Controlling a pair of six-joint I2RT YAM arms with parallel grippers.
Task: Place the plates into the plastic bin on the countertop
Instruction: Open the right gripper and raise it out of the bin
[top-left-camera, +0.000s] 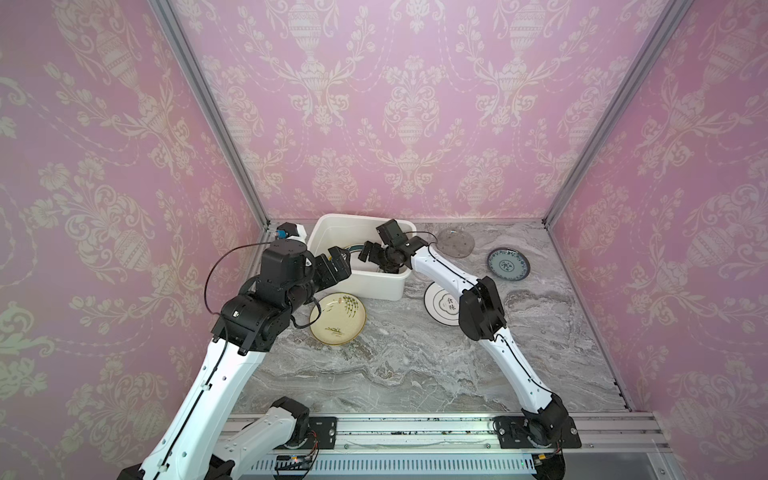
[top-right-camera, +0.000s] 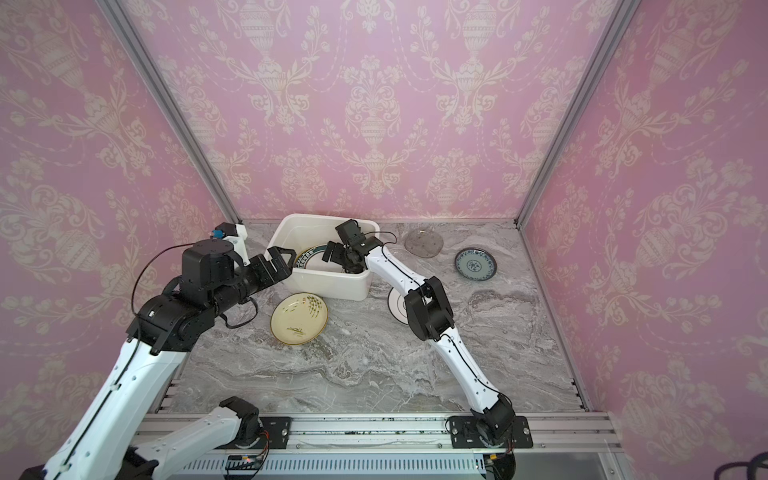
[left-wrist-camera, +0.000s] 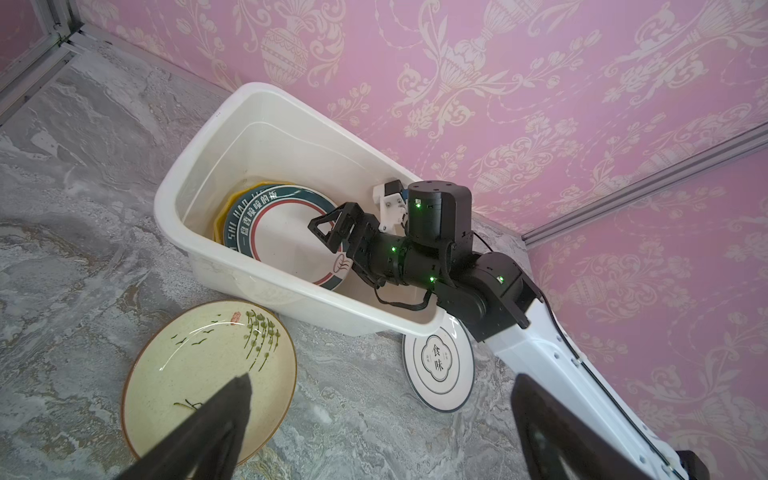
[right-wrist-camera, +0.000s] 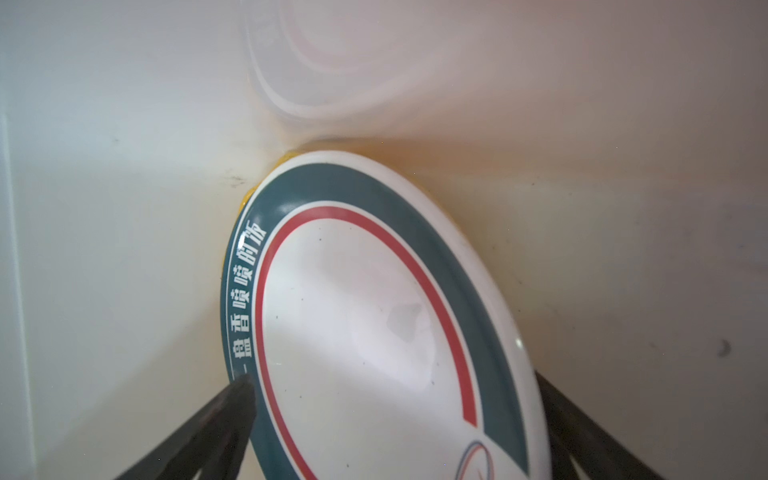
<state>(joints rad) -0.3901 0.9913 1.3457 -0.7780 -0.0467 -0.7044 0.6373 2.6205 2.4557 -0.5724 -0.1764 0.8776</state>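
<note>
Right claw (left-wrist-camera: 338, 245) spread wide inside plastic bin (top-left-camera: 374, 286), straddling teal-rimmed lettered plate (right-wrist-camera: 374, 332) lying there, apparently ungripped. Left claw (top-right-camera: 282, 261) spread, empty, beside bin; cream sprig plate (top-left-camera: 337, 318) on worktop (top-left-camera: 415, 365) just below, nearest that claw.

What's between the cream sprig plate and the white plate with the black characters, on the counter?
Nothing, just bare countertop; the cream plate and white plate lie apart, in front of the plastic bin. Clearest in the left wrist view.

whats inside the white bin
Two stacked white plates with teal rims lie on a yellow plate, only its edge showing. The open right tool reaches in. Anything below is covered.
</note>
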